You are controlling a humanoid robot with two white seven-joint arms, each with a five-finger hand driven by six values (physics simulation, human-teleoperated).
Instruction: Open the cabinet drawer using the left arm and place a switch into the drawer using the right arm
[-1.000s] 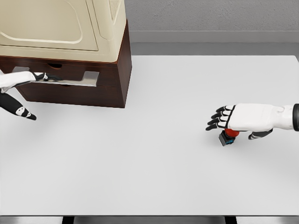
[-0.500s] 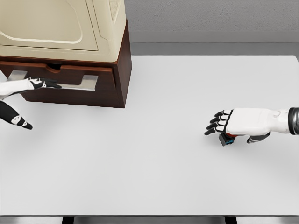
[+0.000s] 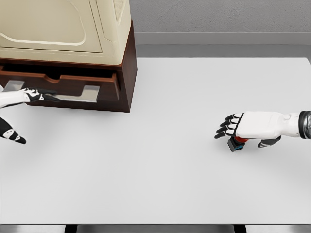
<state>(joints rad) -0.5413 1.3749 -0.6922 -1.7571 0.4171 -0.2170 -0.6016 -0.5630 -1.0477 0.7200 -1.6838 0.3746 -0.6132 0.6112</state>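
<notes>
Left hand (image 3: 22, 96) fingers hooked on drawer (image 3: 60, 82) handle, drawer partly out of cabinet (image 3: 73, 53), right hand (image 3: 245, 125) curled over switch (image 3: 236, 143) sitting on surface (image 3: 160, 160) at right

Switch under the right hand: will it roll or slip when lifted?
The switch looks small and blocky with a dark squared base, so it probably won't roll. Its red top looks rounded, so fingers may slip there. It is mostly hidden under the right hand, so its grip surfaces are unclear.
</notes>
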